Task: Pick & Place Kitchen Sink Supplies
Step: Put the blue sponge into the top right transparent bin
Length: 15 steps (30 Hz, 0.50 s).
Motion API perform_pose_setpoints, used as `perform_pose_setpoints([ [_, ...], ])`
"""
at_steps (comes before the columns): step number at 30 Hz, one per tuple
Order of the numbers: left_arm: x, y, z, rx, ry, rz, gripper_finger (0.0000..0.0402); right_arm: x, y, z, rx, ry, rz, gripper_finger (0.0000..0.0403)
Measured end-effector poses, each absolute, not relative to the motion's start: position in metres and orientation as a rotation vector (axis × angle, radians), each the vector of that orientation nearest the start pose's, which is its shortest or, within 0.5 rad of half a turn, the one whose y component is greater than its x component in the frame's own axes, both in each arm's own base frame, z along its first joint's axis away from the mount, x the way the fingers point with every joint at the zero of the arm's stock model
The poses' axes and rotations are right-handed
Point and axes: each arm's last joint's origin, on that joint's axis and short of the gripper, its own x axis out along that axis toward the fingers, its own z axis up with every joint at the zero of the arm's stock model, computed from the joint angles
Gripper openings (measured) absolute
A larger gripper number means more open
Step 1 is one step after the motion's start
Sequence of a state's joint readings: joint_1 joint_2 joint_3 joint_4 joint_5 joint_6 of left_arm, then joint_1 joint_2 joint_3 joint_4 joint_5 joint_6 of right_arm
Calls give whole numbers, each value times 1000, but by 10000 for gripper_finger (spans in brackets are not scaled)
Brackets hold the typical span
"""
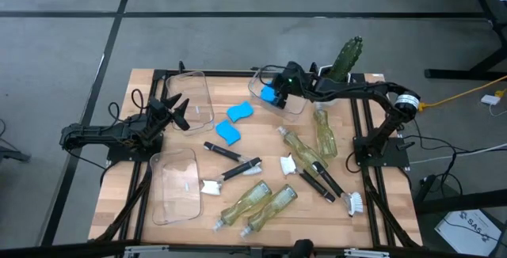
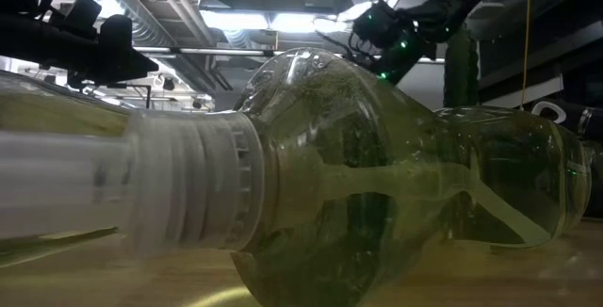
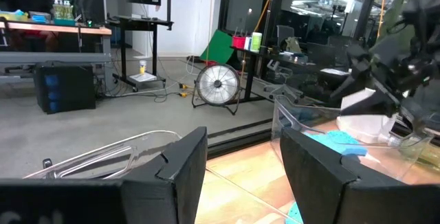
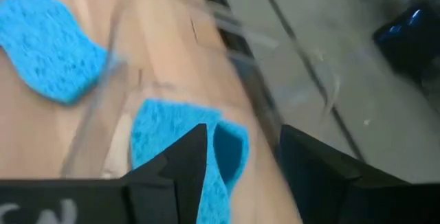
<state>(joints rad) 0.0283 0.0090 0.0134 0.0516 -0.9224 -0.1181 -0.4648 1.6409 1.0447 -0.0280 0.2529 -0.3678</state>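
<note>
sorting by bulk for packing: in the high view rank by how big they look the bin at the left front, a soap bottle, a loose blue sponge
1. Bin at the left front
2. Soap bottle
3. Loose blue sponge

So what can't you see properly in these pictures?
- Low view: a clear pump bottle of pale yellow-green soap lies right at the lens and hides nearly the whole table.
- Right wrist view: the small bright blue sponge in the clear plastic bin is blurred and partly behind the right gripper fingers.
- High view: the sponge in that bin is partly covered by the right arm.
</note>
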Motion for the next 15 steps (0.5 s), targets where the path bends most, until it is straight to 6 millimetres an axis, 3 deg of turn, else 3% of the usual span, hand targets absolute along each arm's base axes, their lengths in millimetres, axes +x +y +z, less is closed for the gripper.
perform_pose_setpoints([
  [6, 85, 26, 172, -134, -108, 947, 180, 333, -138, 240, -357, 686, -426, 182],
  [15, 85, 25, 172, -134, -108, 947, 180, 351, -93, 245, -524, 611, -178, 182],
])
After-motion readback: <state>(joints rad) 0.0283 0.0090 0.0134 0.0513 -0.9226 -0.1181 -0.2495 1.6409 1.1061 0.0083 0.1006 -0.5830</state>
